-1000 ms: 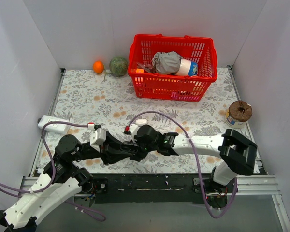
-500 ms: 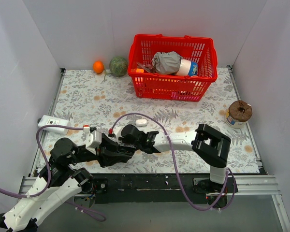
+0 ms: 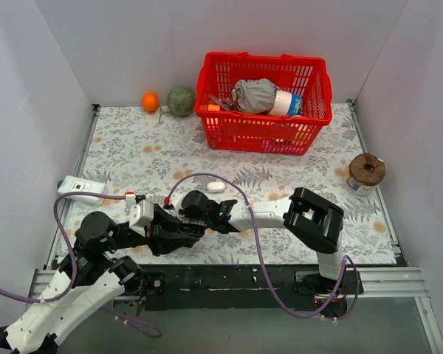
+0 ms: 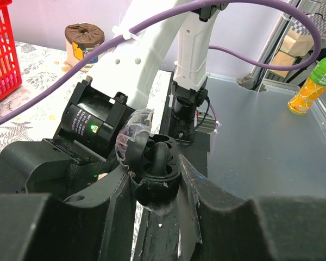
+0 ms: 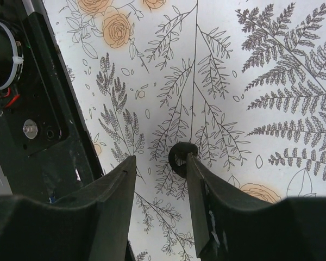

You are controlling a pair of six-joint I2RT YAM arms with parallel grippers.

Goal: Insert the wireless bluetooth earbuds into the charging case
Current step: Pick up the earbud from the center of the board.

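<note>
Earbud (image 5: 182, 159), small, round and glossy black, lies on the fern-printed desk (image 5: 233, 81) low in the middle of my right wrist view. It sits right against the right-hand finger of my right tool (image 5: 161, 161), whose jaws stand apart around it without clamping. My left wrist view shows the charging case (image 4: 152, 157): black, lid swung open toward the upper left, hollows showing, pinched tight in my left tool (image 4: 155, 173). The overhead view hides the earbud under my arms, but it alone shows a small white piece (image 3: 216, 186) just above them. A sticker on my right arm (image 4: 84, 122) carries print too small to read, as does the orange bottle (image 4: 313, 81).
</note>
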